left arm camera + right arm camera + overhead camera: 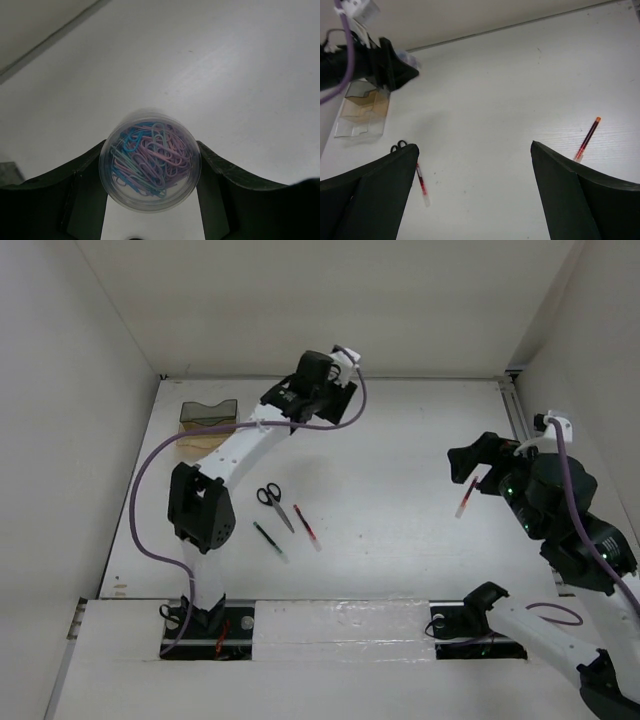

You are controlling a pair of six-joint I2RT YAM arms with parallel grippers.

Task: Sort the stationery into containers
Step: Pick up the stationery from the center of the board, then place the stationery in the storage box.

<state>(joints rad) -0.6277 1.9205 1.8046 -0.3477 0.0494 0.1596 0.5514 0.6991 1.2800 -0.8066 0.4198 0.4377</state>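
Stationery: four pieces lie loose on the white surface (400, 450), and a fifth is held. The clear box (208, 414) with a brownish inside sits upper left in the top view; no stationery can be made out in it.

The left tool (150, 150) reaches to the upper centre of the top view, right of the box, jaws part-closed around the cylinder (150, 172). The right tool (474, 146) is at the right of the top view, jaws spread wide and holding nothing, near a red pen (467, 497) that lies alone.

The scissors (272, 502), black-handled, lie centre-left. Just below them are a second red pen (307, 527) and a dark pen (270, 540), apart from each other. The cylinder is clear, round and full of coloured paper clips. It is pinched by its sides and seems lifted off the surface.

Step, as judged: carry the cylinder to the box. To do it well:
- squeeze steadily on the round wall so it cannot slip out
- travel level toward the left of the frame
- centre over the box and lower inside its walls
- only then release

Views:
- Only the left wrist shows the clips and the grip, but it shows only a corner of the box.
- The top view does not show the cylinder.
- The right wrist shows the box, the scissors and both red pens, but not the dark pen.
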